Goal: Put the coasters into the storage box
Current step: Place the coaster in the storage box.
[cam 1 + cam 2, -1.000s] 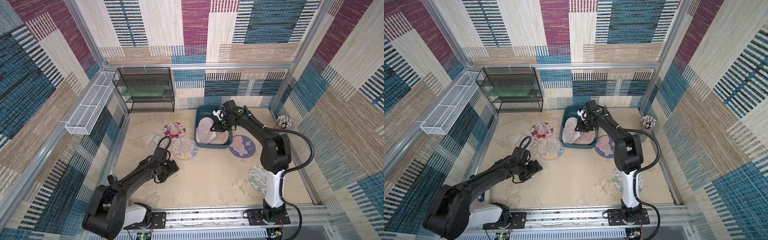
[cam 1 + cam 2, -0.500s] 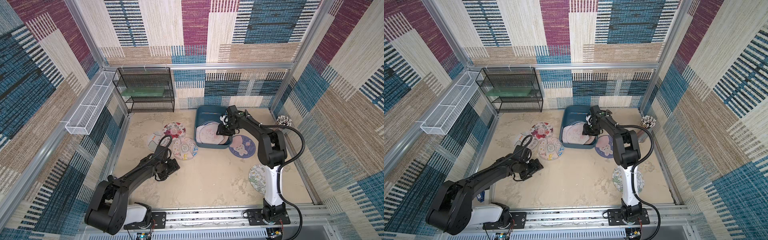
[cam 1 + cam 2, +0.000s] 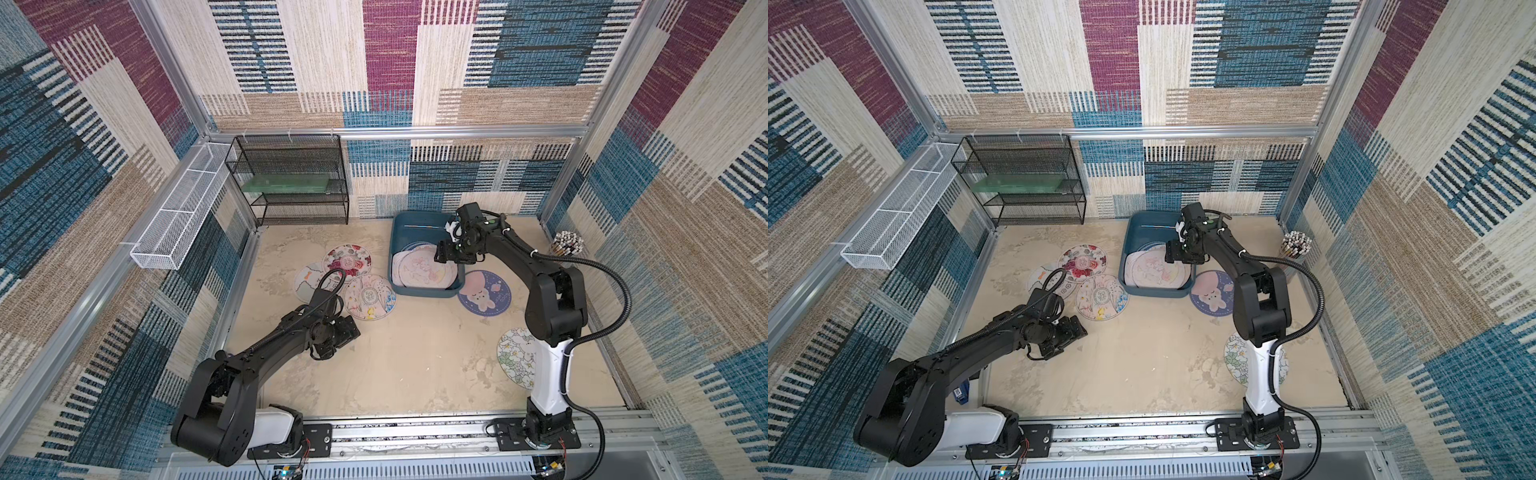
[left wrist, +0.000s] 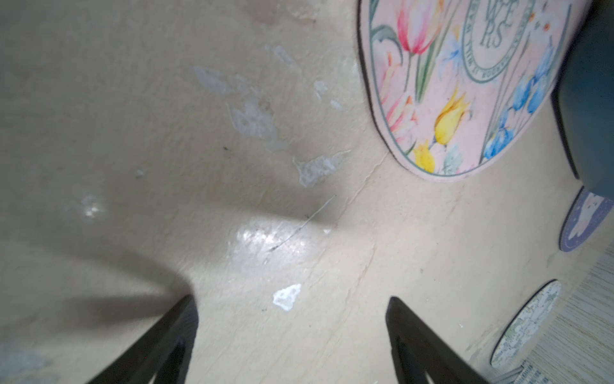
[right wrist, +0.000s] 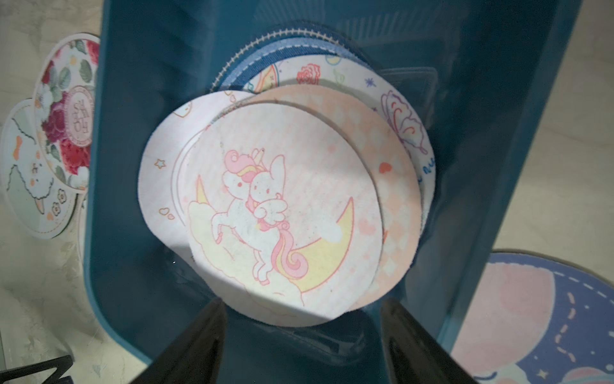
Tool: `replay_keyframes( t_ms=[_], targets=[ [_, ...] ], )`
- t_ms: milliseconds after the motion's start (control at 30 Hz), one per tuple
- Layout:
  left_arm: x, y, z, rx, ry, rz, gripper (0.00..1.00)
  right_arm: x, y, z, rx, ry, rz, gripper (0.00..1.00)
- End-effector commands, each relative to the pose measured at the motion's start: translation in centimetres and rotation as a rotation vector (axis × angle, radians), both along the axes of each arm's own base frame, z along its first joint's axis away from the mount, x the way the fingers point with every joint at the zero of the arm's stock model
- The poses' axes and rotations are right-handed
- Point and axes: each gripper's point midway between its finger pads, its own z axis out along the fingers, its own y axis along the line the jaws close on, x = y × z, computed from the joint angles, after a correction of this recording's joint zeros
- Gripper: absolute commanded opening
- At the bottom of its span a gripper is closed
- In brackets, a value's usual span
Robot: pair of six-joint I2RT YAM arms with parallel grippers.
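Right claw (image 5: pixel 302 309) is hanging over the storage box (image 5: pixel 133 99), jaws spread wide and nothing pinched between them. Directly below its tips a pink unicorn coaster (image 5: pixel 285 216) lies flat on top of a loose stack of coasters inside the box (whether the fingertips (image 5: pixel 216 309) graze that coaster's near edge, I can't tell). In both top views the right claw (image 3: pixel 442 253) sits above the box's side nearest its own arm, and just outside that wall, close by the claw, a blue bunny coaster (image 3: pixel 484 294) rests on the surface (image 3: pixel 415 353). Over to the left claw (image 4: pixel 291 299): jaws well apart, gripping nothing, low over bare surface. Ahead of its tips and off to one side lies a pink tulip coaster (image 4: pixel 458 93), near but not touching. Beyond that one, farther from the left claw (image 3: pixel 351 332), a rose coaster (image 3: pixel 348 261) overlaps a white llama coaster (image 3: pixel 309 278). A white flower coaster (image 3: pixel 515 357) lies well apart from both claws, partly hidden behind the right arm's base.
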Motion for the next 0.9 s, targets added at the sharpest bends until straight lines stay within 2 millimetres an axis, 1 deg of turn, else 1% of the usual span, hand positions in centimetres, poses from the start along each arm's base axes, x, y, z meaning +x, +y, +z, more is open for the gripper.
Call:
replay_keyframes(
  t_ms=[0, 100, 200, 300, 400, 500, 567, 667, 767, 867],
  targets=[
    [0.5, 0.9, 0.4, 0.054, -0.011, 0.000, 0.88, -1.2, 1.9, 2.1, 0.040, -0.021, 0.042, 0.78],
    [1.9, 1.4, 1.6, 0.084, -0.052, 0.019, 0.87, -3.2, 4.2, 3.1, 0.069, -0.022, 0.094, 0.78],
    [4.3, 1.8, 3.6, 0.141, -0.126, 0.007, 0.86, -5.3, 6.1, 3.5, 0.096, -0.015, 0.133, 0.78],
    [7.4, 1.6, 5.6, 0.205, -0.182, -0.062, 0.83, -7.3, 7.2, 3.6, 0.126, 0.000, 0.157, 0.78],
    [10.7, 0.6, 6.4, 0.238, -0.200, -0.142, 0.80, -9.0, 7.6, 3.4, 0.148, 0.016, 0.175, 0.78],
    [13.8, -0.7, 6.3, 0.242, -0.221, -0.201, 0.77, -10.2, 7.1, 3.2, 0.168, 0.029, 0.176, 0.79],
    [15.7, -1.5, 5.8, 0.241, -0.227, -0.236, 0.75, -10.7, 6.4, 3.1, 0.171, 0.033, 0.169, 0.80],
    [17.8, -2.3, 4.6, 0.260, -0.227, -0.276, 0.73, -11.3, 5.7, 3.1, 0.177, 0.037, 0.159, 0.80],
    [19.1, -2.7, 3.1, 0.277, -0.207, -0.304, 0.72, -11.5, 5.0, 3.3, 0.177, 0.032, 0.145, 0.80],
    [19.4, -3.2, 1.4, 0.282, -0.173, -0.336, 0.71, -11.7, 4.5, 3.4, 0.179, 0.030, 0.130, 0.80]
  ],
)
